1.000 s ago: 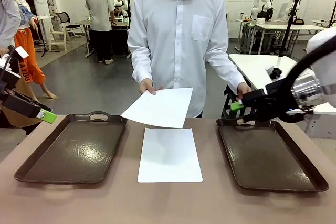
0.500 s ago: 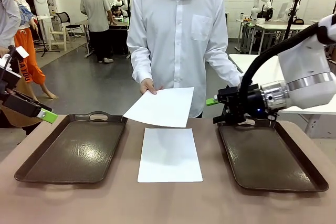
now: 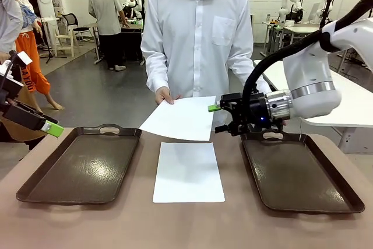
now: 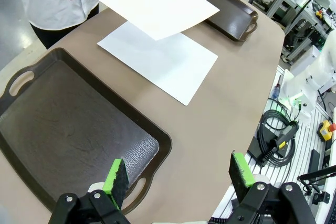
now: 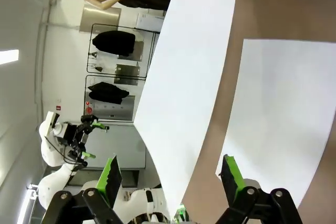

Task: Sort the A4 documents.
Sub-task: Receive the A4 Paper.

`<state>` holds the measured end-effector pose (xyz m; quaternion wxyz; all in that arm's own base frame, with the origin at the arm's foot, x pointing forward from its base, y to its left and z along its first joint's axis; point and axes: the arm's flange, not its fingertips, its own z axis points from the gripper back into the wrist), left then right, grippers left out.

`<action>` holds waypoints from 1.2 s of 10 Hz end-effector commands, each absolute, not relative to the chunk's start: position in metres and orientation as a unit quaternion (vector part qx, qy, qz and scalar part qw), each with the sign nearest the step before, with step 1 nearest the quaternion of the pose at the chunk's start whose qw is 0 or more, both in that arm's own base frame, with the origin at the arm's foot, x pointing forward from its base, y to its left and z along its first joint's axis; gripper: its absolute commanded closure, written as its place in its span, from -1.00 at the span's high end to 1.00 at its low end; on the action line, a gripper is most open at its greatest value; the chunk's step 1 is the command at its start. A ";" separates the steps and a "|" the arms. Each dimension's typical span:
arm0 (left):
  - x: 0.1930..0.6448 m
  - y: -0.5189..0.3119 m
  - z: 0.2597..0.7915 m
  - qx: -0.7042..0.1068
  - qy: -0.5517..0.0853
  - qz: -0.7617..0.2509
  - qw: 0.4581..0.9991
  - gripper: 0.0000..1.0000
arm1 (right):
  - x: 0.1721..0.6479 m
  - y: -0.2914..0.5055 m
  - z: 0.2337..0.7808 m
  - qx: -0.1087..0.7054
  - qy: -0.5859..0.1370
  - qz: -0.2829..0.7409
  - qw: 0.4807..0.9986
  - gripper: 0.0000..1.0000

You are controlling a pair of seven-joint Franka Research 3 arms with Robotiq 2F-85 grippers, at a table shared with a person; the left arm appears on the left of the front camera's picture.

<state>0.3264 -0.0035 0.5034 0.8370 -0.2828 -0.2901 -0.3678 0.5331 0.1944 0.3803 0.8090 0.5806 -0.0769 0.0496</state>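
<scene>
An A4 sheet (image 3: 178,118) is held out above the table (image 3: 116,225) by the person's hand (image 3: 163,95). The right gripper (image 3: 217,119) is spread wide just beside its edge. If misaligned, the limp paper could be crumpled or missed.

R pincer (image 5: 170,174), jaws wide, near hand-held sheet (image 5: 194,66); 2nd sheet (image 5: 283,119) on table (image 5: 294,9)

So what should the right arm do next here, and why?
Probably ease the right pincer forward, then close on the held sheet: the person's hand offers it in the air, and in the right wrist view its edge lines up between the open jaws.
</scene>
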 end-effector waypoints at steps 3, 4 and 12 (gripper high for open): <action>0.328 -0.001 0.503 -0.288 -0.296 -0.377 0.829 1.00 | 0.570 0.220 0.359 0.595 -0.071 -0.012 0.800 1.00; 0.328 -0.001 0.503 -0.288 -0.296 -0.377 0.829 1.00 | 0.573 0.222 0.353 0.598 -0.074 -0.028 0.797 1.00; 0.328 -0.001 0.503 -0.288 -0.296 -0.377 0.829 1.00 | 0.570 0.215 0.348 0.627 -0.074 -0.040 0.774 0.59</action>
